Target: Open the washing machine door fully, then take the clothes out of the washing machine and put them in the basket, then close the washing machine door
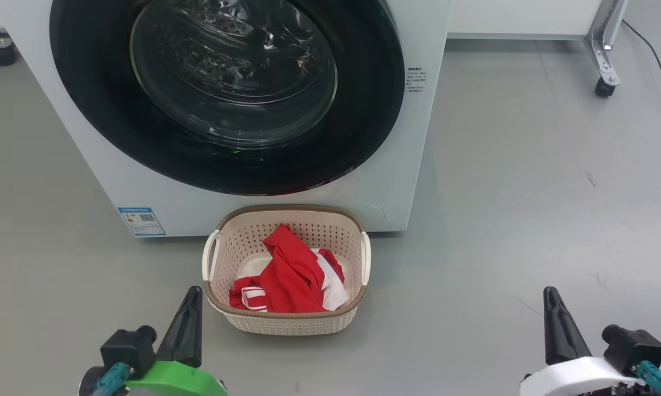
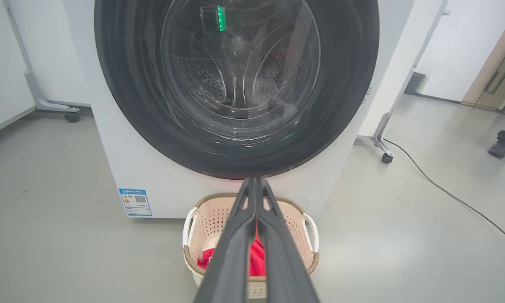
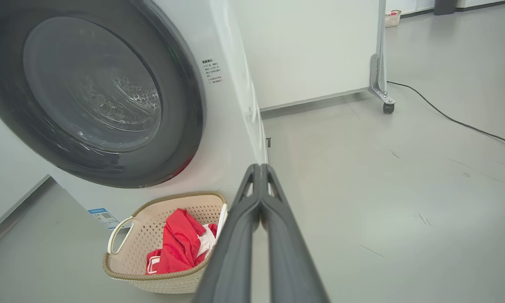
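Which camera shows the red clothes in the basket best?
The head view: it looks down on the clothes, unblocked, in the basket. The right wrist view shows them from the side, beside the right gripper's fingers. In the left wrist view, the left gripper's fingers cover most.

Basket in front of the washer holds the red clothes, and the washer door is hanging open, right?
No. The door is shut against the washer, as the head view shows. The red clothes do lie in the basket in front of it.

Clothes (image 3: 178, 246) in basket (image 3: 155, 285) by washing machine (image 3: 231, 126)
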Tool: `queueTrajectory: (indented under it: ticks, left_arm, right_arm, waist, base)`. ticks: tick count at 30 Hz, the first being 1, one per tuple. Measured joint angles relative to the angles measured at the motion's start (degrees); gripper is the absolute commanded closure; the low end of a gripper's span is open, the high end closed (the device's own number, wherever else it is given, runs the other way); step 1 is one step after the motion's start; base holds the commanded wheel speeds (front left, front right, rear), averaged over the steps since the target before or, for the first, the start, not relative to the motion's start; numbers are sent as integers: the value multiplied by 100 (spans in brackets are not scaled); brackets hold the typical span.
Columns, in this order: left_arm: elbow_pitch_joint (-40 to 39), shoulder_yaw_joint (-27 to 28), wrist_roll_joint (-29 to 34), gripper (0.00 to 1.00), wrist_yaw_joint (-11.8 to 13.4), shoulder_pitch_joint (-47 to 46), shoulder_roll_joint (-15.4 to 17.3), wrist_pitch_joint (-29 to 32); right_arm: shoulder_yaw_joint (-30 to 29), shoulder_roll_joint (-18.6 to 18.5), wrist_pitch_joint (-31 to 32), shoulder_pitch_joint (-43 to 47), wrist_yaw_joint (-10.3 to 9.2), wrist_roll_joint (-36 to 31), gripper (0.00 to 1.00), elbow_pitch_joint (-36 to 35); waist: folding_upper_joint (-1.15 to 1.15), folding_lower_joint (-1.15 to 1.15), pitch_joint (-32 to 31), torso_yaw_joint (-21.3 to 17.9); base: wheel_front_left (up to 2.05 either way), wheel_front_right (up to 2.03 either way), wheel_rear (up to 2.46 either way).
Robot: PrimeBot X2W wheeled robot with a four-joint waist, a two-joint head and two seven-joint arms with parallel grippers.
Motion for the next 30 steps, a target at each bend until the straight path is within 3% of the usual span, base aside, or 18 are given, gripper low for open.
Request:
queueTrajectory:
  ticks: [30]
  left_arm:
    - [34, 653, -2283, 100, -253, -14, -29, 620]
  right_arm:
    - [-410, 12, 632, -292, 225, 2419, 100, 201]
  waist:
    - [0, 0, -30, -127]
  base:
    - [0, 0, 0]
